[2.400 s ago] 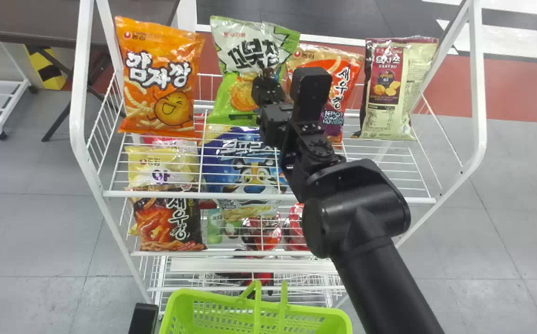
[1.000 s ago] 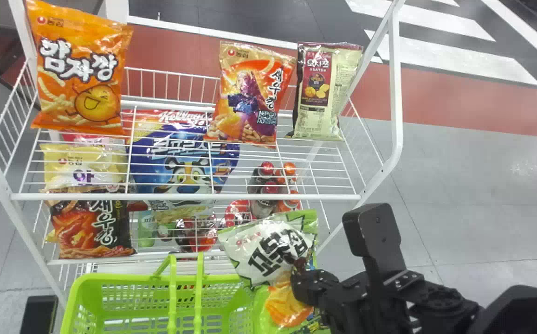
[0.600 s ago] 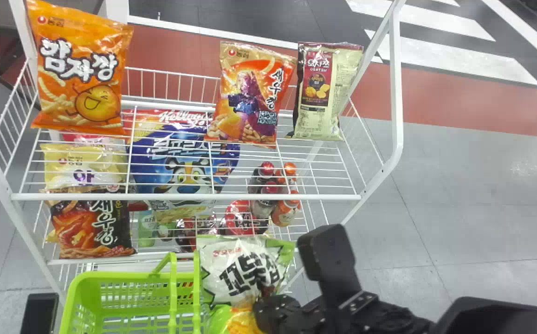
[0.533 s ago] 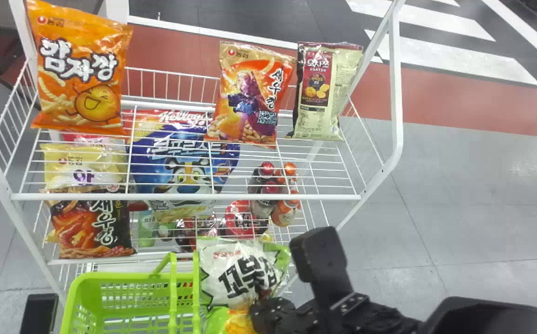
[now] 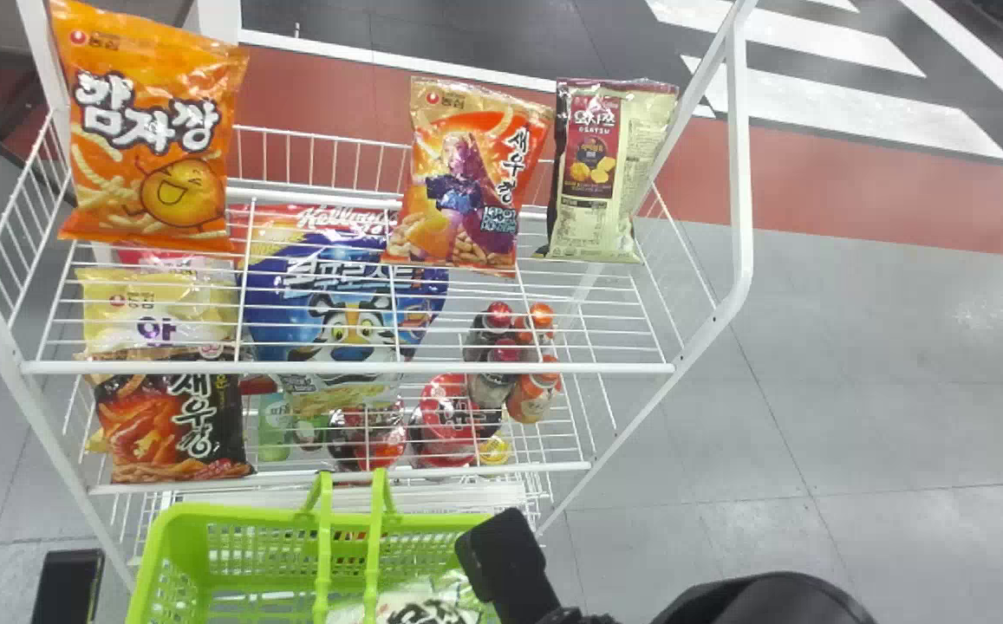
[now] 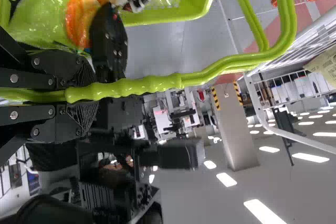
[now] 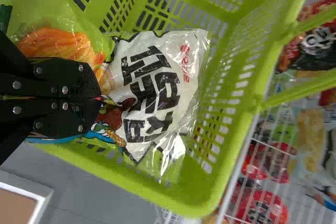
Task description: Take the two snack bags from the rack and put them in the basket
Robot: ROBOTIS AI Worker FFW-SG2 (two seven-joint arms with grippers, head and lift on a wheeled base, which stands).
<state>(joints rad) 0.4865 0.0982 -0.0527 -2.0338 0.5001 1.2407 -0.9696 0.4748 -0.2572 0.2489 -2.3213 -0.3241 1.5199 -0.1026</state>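
Observation:
My right arm's black wrist part (image 5: 510, 555) is at the bottom of the head view, over the basket's right side. In the right wrist view my right gripper (image 7: 100, 98) is shut on the green-and-white snack bag (image 7: 157, 82), which hangs inside the green basket (image 7: 247, 87). That snack bag (image 5: 432, 602) also shows low in the head view behind the handles of the basket (image 5: 241, 516). At the lower left stands my left arm's black part (image 5: 69, 585). In the left wrist view my left gripper (image 6: 86, 98) is shut on the basket handle (image 6: 157, 83).
On the white rack's upper shelf (image 5: 345, 367) stand an orange bag (image 5: 150, 130), a shrimp-snack bag (image 5: 466, 178) and a cream-and-maroon bag (image 5: 605, 173). Lower down are a blue cereal bag (image 5: 336, 303), a yellow bag (image 5: 154, 312), a dark bag (image 5: 172, 425) and several bottles (image 5: 497, 355).
The right arm has carried the green-and-white bag from the upper shelf, down and over into the basket. The head view has swung to the right.

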